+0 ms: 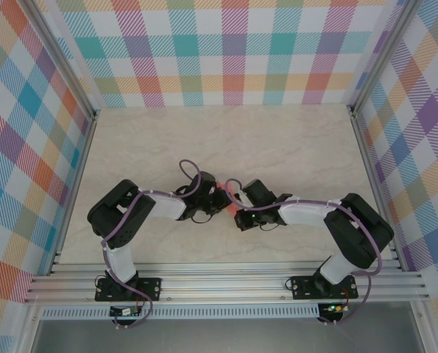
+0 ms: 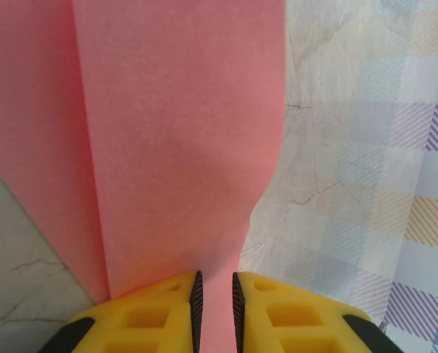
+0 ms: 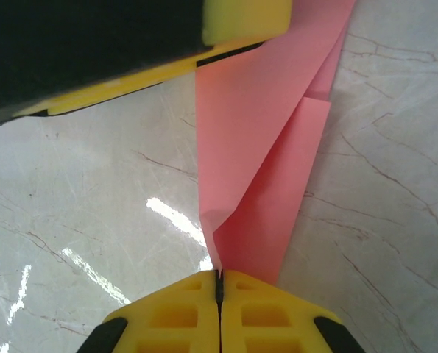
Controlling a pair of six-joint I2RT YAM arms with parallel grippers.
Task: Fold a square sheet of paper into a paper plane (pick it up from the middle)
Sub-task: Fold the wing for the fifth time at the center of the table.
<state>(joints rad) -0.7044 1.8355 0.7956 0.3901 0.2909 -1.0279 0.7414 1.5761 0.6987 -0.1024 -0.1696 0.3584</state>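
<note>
Sheet of paper (image 3: 255, 169) between the left gripper (image 2: 215, 294) and right gripper (image 3: 219, 283) over the table (image 3: 93, 206).

In the top view both grippers meet just below the frame's centre with the paper between them. The arm bases (image 1: 127, 288) sit at lower left and lower right, and the back wall (image 1: 226, 51) runs across the top. In the left wrist view the paper rises from between the pads at bottom centre and covers the left and middle, with the table to its right. In the right wrist view the paper's lower tip is pinched at bottom centre and it spreads toward the upper right. The left gripper is part open around it at upper left, and the table lies beneath.
</note>
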